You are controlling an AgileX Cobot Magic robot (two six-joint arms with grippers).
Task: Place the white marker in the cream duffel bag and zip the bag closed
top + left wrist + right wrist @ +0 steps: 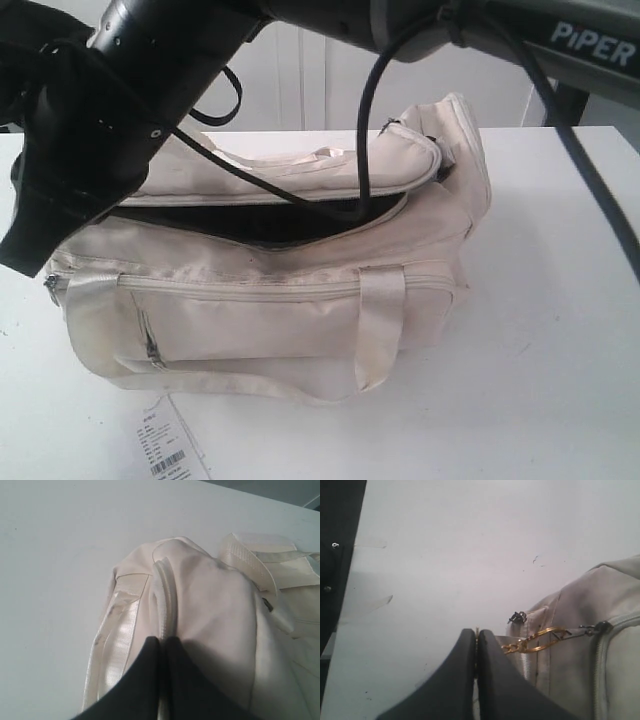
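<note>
Partly unzipped cream duffel bag (260,310), black lining (232,226) showing, contents hidden

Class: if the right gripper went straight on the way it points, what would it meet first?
Probably bare white table ahead of the right gripper; the cream duffel bag sits beside that line. Depth is unclear.

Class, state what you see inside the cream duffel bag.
Through the open top of the cream duffel bag only dark lining shows; the flap hides the rest; no marker visible.
</note>
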